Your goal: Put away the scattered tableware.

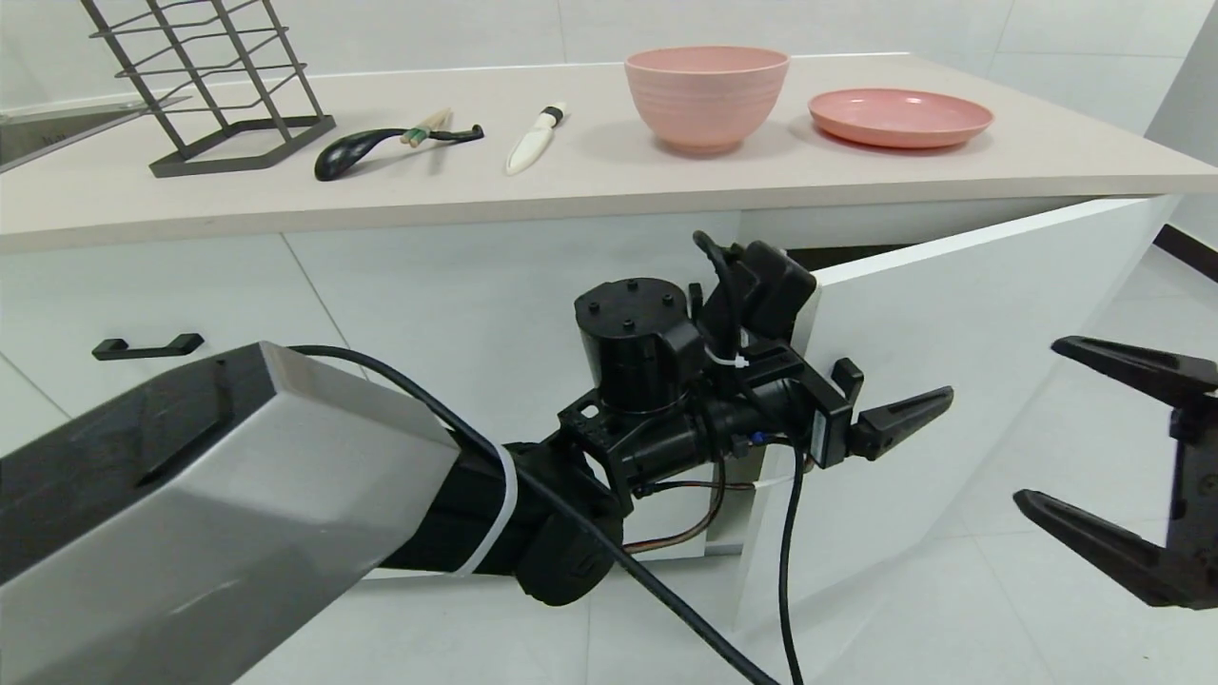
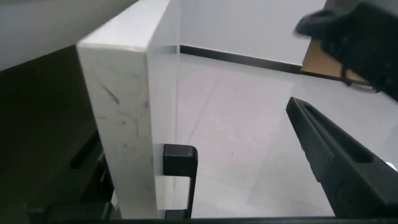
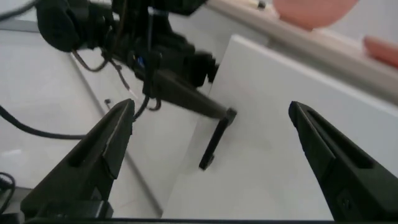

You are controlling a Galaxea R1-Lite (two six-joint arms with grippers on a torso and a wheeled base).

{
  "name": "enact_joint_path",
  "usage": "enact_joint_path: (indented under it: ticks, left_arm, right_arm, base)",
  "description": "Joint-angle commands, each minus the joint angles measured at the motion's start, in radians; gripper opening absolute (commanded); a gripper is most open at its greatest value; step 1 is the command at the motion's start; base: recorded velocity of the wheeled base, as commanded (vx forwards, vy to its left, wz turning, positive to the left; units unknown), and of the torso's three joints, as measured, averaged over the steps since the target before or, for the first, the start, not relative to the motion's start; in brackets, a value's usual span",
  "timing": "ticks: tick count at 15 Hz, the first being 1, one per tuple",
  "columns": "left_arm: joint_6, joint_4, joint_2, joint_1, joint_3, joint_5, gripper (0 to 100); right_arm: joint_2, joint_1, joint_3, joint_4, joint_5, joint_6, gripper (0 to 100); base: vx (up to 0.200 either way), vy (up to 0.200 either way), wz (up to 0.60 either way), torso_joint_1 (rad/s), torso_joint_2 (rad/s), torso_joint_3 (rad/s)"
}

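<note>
On the counter lie a black spoon, chopsticks and a white knife. Right of them stand a pink bowl and a pink plate. Below the counter, a white cabinet door stands partly swung out. My left gripper is open at that door's free edge, beside the black handle. One finger is on the door's outer side, clear of its face; the other is hidden behind the door. My right gripper hangs open and empty to the right, in front of the door.
A dark wire dish rack stands at the counter's left end, next to a sink. A closed drawer front with a black handle lies lower left. White tiled floor spreads to the right of the door.
</note>
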Motion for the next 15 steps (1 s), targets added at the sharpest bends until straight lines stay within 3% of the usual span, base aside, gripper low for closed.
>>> enact_joint_path:
  ticks: [1, 15]
  left_arm:
    - [0.001, -0.004, -0.016, -0.024, 0.007, 0.006, 100]
    - [-0.001, -0.018, 0.041, -0.171, 0.024, 0.013, 100]
  right_arm:
    - [-0.183, -0.002, 0.023, 0.0, -0.018, -0.001, 100]
    - [-0.374, -0.05, -0.025, 0.0, -0.038, -0.001, 100]
  base:
    - [0.0, 0.0, 0.0, 0.0, 0.0, 0.0]
    - [0.0, 0.0, 0.0, 0.0, 0.0, 0.0]
